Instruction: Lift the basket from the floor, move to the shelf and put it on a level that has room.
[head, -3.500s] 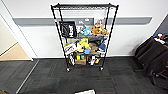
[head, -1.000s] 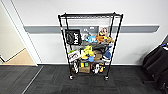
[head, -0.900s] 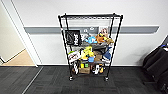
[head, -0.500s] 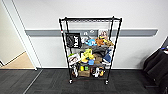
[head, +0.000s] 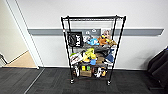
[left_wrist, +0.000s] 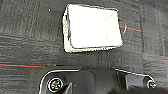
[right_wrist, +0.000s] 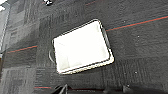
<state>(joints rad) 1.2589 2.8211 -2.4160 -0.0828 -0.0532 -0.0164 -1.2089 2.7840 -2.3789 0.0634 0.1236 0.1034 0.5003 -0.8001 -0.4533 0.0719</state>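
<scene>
The basket (left_wrist: 93, 27) sits on the floor (left_wrist: 25, 45), open mouth straight up, white lining bare and nothing inside. Both wrist cameras look down on it from above, and carpet shows all the way round it, so nothing is touching it. It lies flat, a rectangle, its long axis running between the two short ends where the small loop handles stick out; one loop shows at the basket's short end in the right wrist view (right_wrist: 81, 47).

Whether the left or the right gripper is spread or pressed together, I cannot tell; the fingers are not readable here, and neither gripper is clearly on the basket.

Out from the basket, up ahead: the shelf (head: 92, 48) stands against the white wall, lower tiers crowded with toys and boxes, a black bag (head: 75, 39) hanging at one side. Its top level (head: 93, 18) looks bare.

My read: the lift is not yet done. The basket is on the carpet, so the pickup is the step in hand. That calls for a grip at each short end, near the handles, raised evenly so it stays level.
</scene>
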